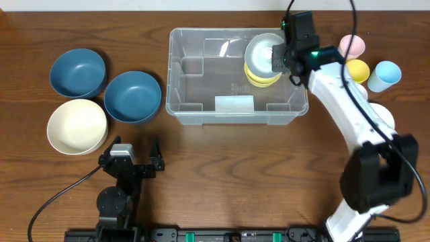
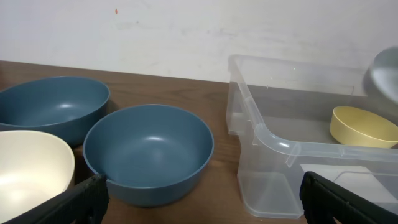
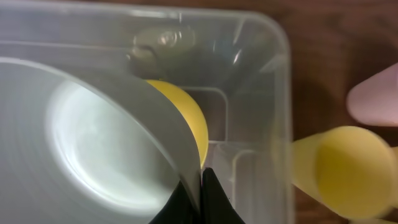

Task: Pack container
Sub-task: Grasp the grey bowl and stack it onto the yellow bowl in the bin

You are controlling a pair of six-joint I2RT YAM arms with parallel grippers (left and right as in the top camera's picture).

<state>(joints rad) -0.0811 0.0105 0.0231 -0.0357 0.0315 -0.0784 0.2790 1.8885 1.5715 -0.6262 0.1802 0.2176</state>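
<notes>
Overhead: right jaws pinched grey bowl point(image 1: 262, 51) rim above yellow bowl point(image 1: 259, 80) in container point(image 1: 201, 30); best lowered level, centred, before release. Left jaws spread.

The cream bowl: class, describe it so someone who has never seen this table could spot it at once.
Find the clear container in the middle of the table, then look left to a cluster of three bowls. The cream bowl is the one nearest the robot. Both its neighbours are blue bowls.
</notes>
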